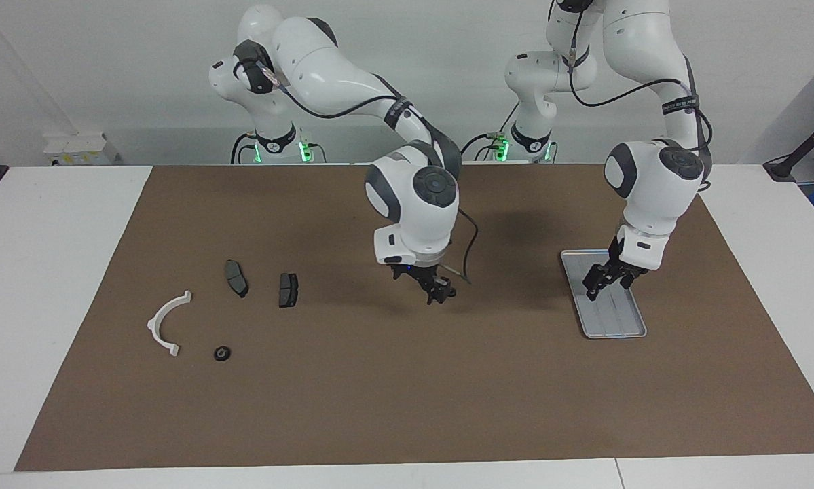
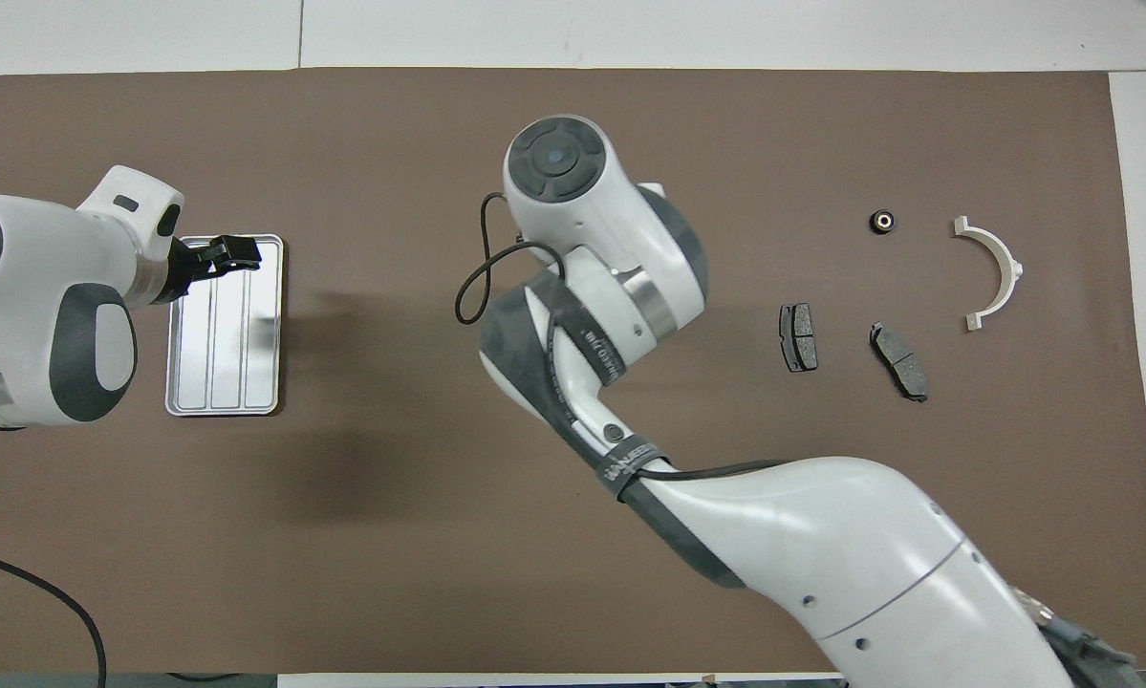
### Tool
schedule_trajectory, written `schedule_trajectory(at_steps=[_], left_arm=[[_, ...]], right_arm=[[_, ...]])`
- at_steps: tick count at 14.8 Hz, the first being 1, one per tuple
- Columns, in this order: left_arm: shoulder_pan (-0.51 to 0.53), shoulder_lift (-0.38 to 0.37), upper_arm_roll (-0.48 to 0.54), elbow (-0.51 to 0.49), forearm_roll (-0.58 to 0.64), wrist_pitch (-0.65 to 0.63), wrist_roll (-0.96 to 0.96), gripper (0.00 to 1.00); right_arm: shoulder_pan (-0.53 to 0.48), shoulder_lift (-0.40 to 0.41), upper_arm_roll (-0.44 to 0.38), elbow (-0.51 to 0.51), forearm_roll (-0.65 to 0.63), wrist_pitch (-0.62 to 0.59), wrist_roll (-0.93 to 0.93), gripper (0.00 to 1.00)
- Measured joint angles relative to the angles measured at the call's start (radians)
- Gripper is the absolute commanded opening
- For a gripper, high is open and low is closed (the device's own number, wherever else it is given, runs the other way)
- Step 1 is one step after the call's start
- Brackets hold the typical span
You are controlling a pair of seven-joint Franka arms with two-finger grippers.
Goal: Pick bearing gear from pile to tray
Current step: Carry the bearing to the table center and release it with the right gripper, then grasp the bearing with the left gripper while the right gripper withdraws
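Gear (image 1: 222, 354) sits unpicked, well apart from my right gripper (image 1: 440, 296), whose grip I cannot tell; left gripper (image 1: 602, 284), spread, waits over tray (image 1: 617, 335)

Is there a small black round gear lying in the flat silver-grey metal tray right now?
No, the flat silver-grey metal tray shows only its bare ribbed bottom, and the one small black round gear in view lies on the brown mat beside the white curved bracket.

A plain white wall (image 1: 108, 68) runs along the robots' end, evenly lit, no hard glare. The white table (image 1: 47, 272) spreads wide, and a big brown mat (image 1: 407, 394) covers most of its top, soft shadows pooling on it. A small white box (image 1: 81, 148) sits at the table's edge toward the right arm's end. A black cable (image 2: 47, 602) trails across the mat's corner.
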Motion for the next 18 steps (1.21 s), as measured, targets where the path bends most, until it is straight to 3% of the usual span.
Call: schedule_trajectory(at_steps=[4, 8, 14, 18], left_arm=[[-0.024, 0.001, -0.007, 0.086, 0.009, -0.128, -0.026, 1.0], [-0.17, 0.015, -0.013, 0.182, 0.053, -0.219, -0.229, 1.0], [-0.368, 0.041, -0.019, 0.186, 0.056, -0.207, -0.443, 1.0], [-0.437, 0.099, -0.019, 0.185, 0.056, -0.147, -0.546, 1.0]], right_arm=[[-0.199, -0.093, 0.0, 0.007, 0.0, -0.094, -0.516, 1.0], [-0.37, -0.1, 0.0, -0.049, 0.0, -0.052, -0.844, 1.0], [-0.505, -0.12, 0.0, -0.313, -0.004, 0.241, -0.94, 1.0], [-0.543, -0.093, 0.0, -0.361, -0.028, 0.321, -0.94, 1.0]])
